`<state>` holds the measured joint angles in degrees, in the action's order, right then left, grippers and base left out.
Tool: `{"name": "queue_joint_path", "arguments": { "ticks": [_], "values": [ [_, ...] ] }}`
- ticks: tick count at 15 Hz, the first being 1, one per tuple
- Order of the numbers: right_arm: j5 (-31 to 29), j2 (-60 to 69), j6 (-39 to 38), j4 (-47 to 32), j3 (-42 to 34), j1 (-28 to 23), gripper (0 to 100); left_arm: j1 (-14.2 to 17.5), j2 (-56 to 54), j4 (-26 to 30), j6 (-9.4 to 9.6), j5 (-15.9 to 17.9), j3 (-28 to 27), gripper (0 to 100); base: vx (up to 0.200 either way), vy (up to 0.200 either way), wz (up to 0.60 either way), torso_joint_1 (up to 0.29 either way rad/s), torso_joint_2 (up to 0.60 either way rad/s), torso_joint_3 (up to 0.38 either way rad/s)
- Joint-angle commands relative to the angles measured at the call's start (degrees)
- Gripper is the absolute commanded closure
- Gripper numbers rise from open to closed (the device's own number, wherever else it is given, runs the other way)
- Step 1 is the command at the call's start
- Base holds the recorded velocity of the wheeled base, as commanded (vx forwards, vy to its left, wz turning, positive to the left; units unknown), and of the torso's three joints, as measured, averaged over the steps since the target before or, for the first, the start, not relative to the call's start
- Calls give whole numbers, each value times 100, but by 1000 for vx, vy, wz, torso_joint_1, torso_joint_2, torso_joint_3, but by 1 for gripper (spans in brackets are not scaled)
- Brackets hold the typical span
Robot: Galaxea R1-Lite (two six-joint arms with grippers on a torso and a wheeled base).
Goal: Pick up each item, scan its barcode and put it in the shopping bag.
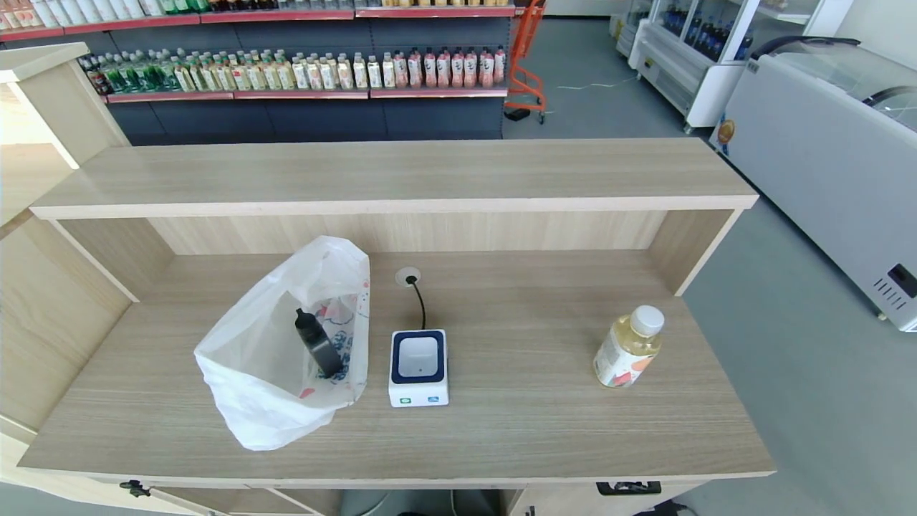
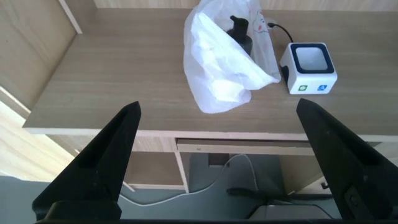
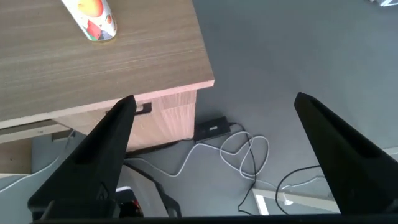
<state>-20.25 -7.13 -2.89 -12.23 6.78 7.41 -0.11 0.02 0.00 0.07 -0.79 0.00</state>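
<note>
A pale wood-grain tabletop point(image 1: 544, 423) is carrying three things in a loose row; a white plastic shopping bag point(image 1: 265, 373) is sitting on its left part, its mouth gaping open toward the robot, and a dark bottle with a black cap point(image 1: 317, 344) is leaning inside it against the printed far wall. Just beside the bag, at the middle of the tabletop, a small white barcode scanner point(image 1: 419, 367) with a dark-framed window is facing upward; its black cable point(image 1: 419, 301) is running back into a round hole in the tabletop. Well apart on the right, a drink bottle point(image 1: 629, 347) with a white cap, pale yellow liquid and a fruit-printed label is standing upright, untouched. The left pincer point(image 2: 219, 107) is hanging above and in front of the tabletop's near edge, opposite the bag, its two dark fingers spread wide and holding nothing. The right pincer point(image 3: 214, 99) is likewise spread wide and empty, hanging over the grey floor point(image 3: 298, 56) off the tabletop's right corner; loose cables point(image 3: 242, 152) are lying on the floor beneath it. Behind the tabletop, store shelves point(image 1: 301, 72) are holding rows of bottled drinks; a white chest freezer point(image 1: 824, 158) is standing at the right.
</note>
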Motion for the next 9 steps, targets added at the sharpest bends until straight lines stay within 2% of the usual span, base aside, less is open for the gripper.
{"name": "queue_joint_path", "arguments": {
  "ticks": [1, 2, 5, 7, 9],
  "values": [
    [-5, -25, -1, 1, -1, 6, 0, 2, -2, 0, 1, 0, 0, 0, 0, -200, 0, 2, 7, 2],
    [-5, -25, -1, 1, -1, -3, 0, 2, -2, 0, 1, 0, 0, 0, 0, -200, 0, -12, -12, 7],
    [47, -588, -89, 1, 535, 32, 0, 2, -2, 0, -7, 0, 0, 0, 0, 0, 0, 0, 0, 0],
    [355, -2372, -1021, 388, 1660, 32, 0, 2, -2, 0, -7, 0, 0, 0, 0, 0, 0, 0, 0, 0],
    [689, -3901, -1328, 757, 2548, 76, 0, 2, -2, 0, -7, 0, 0, 0, 0, 0, 0, 0, 0, 0]
  ]
}}
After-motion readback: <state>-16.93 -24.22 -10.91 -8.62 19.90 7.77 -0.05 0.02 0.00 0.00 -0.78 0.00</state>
